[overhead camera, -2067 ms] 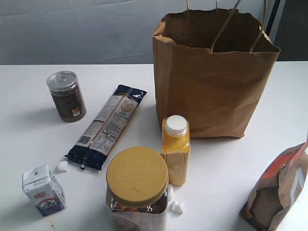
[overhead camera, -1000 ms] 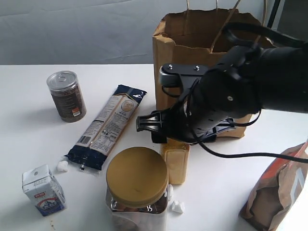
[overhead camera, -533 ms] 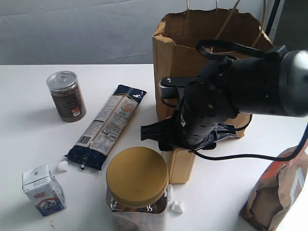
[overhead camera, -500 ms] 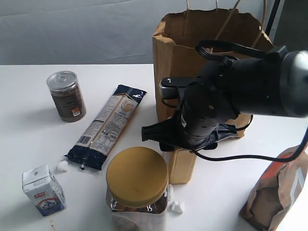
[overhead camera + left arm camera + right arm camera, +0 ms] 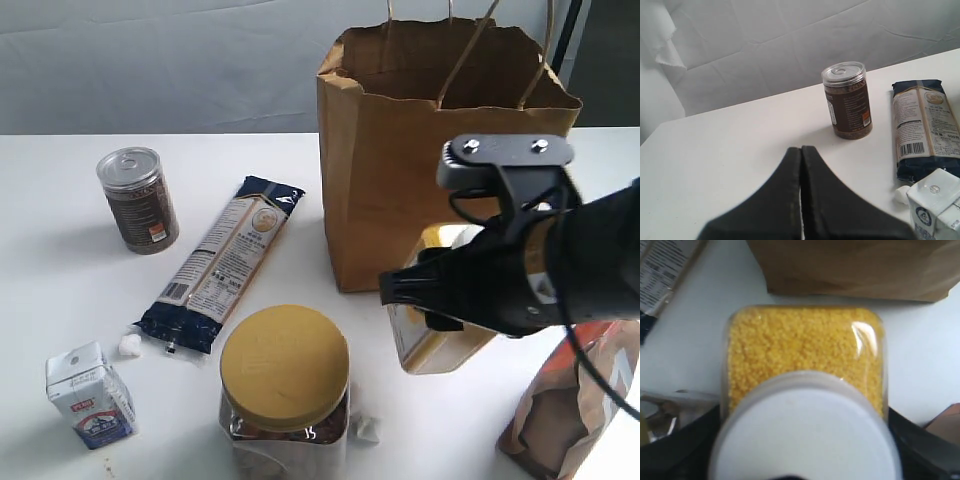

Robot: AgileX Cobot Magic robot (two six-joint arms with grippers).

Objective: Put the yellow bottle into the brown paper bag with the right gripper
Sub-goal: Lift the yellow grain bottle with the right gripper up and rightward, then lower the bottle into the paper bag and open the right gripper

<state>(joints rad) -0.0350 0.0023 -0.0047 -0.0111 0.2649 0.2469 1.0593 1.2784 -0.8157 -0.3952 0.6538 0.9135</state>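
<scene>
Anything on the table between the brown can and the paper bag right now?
Yes. The dark blue noodle packet lies flat between the brown can and the brown paper bag, as the exterior view shows.

Yellow bottle gripped in front of the brown paper bag, toward the counter's near right corner.

The yellow bottle (image 5: 425,345) is square-sided clear plastic, filled with fine yellow grains (image 5: 805,345) and closed by a white screw cap (image 5: 805,435). It is clamped near its top by the right gripper (image 5: 450,300) and tilts slightly off upright; whether its base touches the counter cannot be determined. The brown paper bag (image 5: 400,170) is creased kraft paper, standing upright with its mouth open and cord handles (image 5: 470,50) raised, near the counter's far edge, right of centre.
</scene>
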